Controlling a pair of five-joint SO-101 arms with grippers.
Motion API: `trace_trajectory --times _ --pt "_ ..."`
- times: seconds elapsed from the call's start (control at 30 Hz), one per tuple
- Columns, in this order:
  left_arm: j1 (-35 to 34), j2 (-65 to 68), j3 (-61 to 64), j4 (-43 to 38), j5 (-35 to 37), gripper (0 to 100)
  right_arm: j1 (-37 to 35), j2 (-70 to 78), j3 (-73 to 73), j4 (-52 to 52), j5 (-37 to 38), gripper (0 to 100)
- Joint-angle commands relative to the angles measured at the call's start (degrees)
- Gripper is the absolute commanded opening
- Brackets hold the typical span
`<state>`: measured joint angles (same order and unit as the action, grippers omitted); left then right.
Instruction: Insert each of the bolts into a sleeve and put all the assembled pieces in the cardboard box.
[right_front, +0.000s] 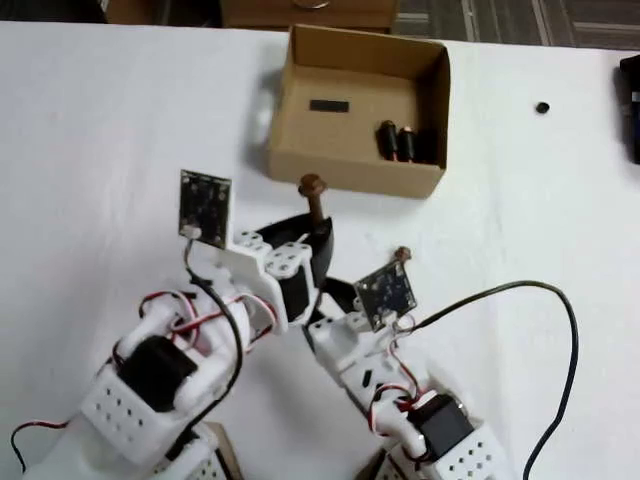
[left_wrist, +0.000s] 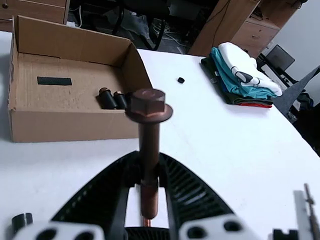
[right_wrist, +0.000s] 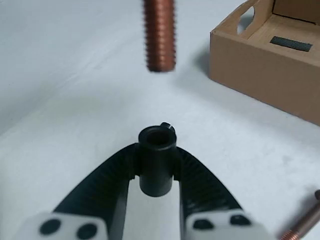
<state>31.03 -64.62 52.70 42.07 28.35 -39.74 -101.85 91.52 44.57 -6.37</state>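
White table (right_front: 100, 120) is carrying everything; cardboard box (right_front: 350, 165) is sitting open at its far side, just beyond both arms, with a black strip (right_front: 329, 105) lying on its floor; folded clothes (left_wrist: 242, 80) are lying stacked well off to the side of the box in the left wrist view; left gripper (left_wrist: 148, 170) is clamping the held bolt (left_wrist: 149, 145) by the lower shank, jaws closed on it from both sides; bolt is copper-brown with a flanged hex head, standing upright with the head up and the threaded tip poking down past the jaws; in the high view its head is showing just in front of the box's near wall; right gripper (right_wrist: 157, 165) is pinching the sleeve (right_wrist: 157, 160), a short black tube, upright between the jaw tips with the open bore facing up; threaded end of the held bolt is hanging above the sleeve, roughly in line with it and not touching; assembled pieces (right_front: 398, 141) are lying side by side in the box's corner, dark bodies with copper heads; loose bolt (right_wrist: 302, 225) is lying flat on the table just beside the right gripper; small black piece (right_front: 542, 107) is sitting alone on the table, well apart from the box.
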Motion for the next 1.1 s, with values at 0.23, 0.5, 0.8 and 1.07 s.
trace_trajectory --times 0.23,0.5,0.8,1.07 --pt "-2.4 -1.6 1.3 0.7 -8.3 2 -0.4 -1.1 -0.6 -1.1 -0.1 2.0" --pt "-1.5 -1.6 4.5 0.5 -9.7 2 -1.3 -1.1 -0.6 -1.4 4.7 2.0" --pt "-1.2 -1.6 4.5 0.5 -9.2 2 -1.0 -1.1 -0.6 -2.8 3.5 2.0" --pt "-1.1 -1.6 4.6 -0.2 -9.2 2 -0.7 -1.1 -0.5 -2.8 -2.6 1.9"
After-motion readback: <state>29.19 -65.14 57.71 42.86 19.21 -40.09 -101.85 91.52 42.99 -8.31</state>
